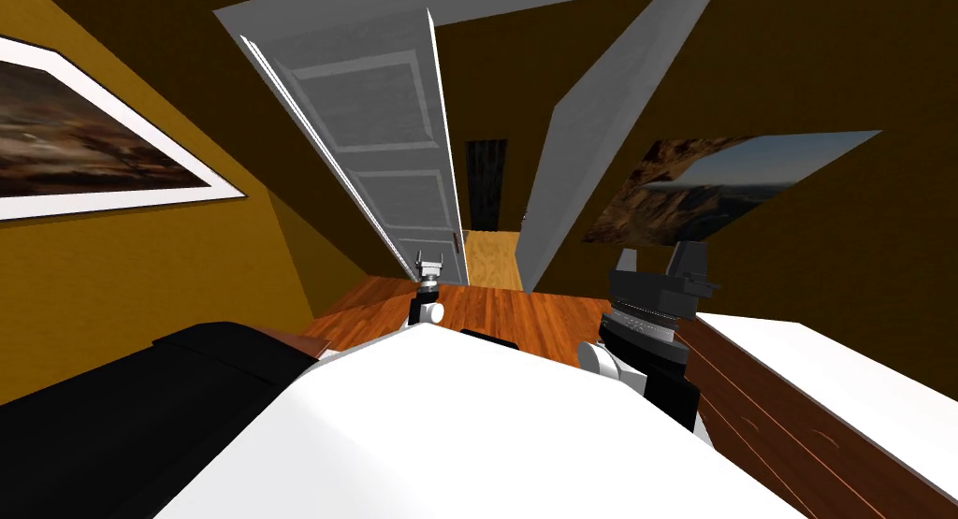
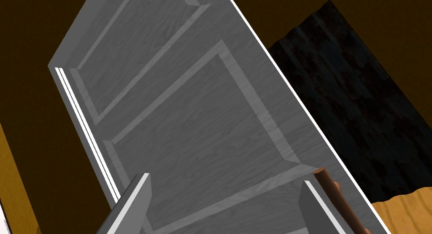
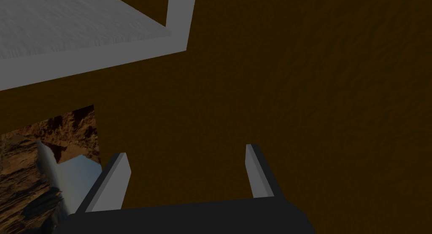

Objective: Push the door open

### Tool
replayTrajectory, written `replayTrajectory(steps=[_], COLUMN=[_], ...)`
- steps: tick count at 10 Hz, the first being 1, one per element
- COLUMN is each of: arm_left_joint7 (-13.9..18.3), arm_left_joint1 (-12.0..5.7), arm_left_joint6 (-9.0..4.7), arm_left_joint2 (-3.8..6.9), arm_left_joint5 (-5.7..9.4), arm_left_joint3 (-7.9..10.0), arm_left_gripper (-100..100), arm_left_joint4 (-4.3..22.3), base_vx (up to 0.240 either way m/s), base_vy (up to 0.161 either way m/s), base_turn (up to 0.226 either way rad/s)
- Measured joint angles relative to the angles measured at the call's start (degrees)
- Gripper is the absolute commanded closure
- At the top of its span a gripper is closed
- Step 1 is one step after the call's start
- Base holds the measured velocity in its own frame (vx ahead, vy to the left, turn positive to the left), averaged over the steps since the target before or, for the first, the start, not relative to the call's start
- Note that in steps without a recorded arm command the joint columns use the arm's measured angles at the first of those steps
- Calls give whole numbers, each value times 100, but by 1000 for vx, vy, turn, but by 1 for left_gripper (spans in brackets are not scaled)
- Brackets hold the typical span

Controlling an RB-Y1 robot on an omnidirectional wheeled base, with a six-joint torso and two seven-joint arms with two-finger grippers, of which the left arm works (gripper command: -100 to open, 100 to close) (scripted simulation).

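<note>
A grey panelled door stands partly swung away, leaving a gap to a lit wooden floor beyond. In the left wrist view the door is close ahead, with its brown handle beside one finger. My left gripper is open, just short of the door's lower part near its free edge; its fingers have nothing between them. My right gripper is held up at the right, open and empty, its fingers facing the brown wall.
A second grey door leaf stands right of the gap. A brown dresser with a white top stands close on my right. A black piece of furniture lies at my left. Pictures hang on both walls.
</note>
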Motion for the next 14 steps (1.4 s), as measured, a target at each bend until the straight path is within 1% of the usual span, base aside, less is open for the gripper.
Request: replayTrajectory(steps=[1, 2, 3, 4, 5, 6, 7, 8, 10, 11, 12, 13, 14], arm_left_joint7=[74, 153, 267, 369, 438, 519, 618, 755, 1027, 1148, 1291, 1406, 1536], arm_left_joint1=[-46, -87, -132, -158, -184, -257, -304, -358, -431, -479, -538, -562, -600], arm_left_joint6=[-50, -79, -134, -147, -167, -216, -269, -352, -451, -525, -591, -617, -678], arm_left_joint2=[9, 24, 40, 41, 53, 62, 59, 84, 137, 132, 169, 184, 204], arm_left_joint5=[47, 128, 225, 341, 394, 466, 561, 663, 893, 988, 1102, 1216, 1313], arm_left_joint3=[-13, -13, -33, -42, -48, -57, -81, -106, -124, -159, -168, -174, -198], arm_left_gripper=[-100, -100, -100, -100, -100, -100, -100, -100, -100, -100, -100, -100, -100], arm_left_joint4=[140, 272, 457, 563, 653, 831, 998, 1217, 1549, 1751, 1956, 2080, 2267], base_vx=[25, 39, 51, 36, 34, 34, 41, 47, 50, 38, 37, 35, 36], base_vy=[57, 73, 82, 69, 64, 87, 93, 99, 113, 113, 107, 104, 104], base_turn=[-112, -217, -205, -65, -153, -215, -193, -220, -205, -186, -234, -199, -184])
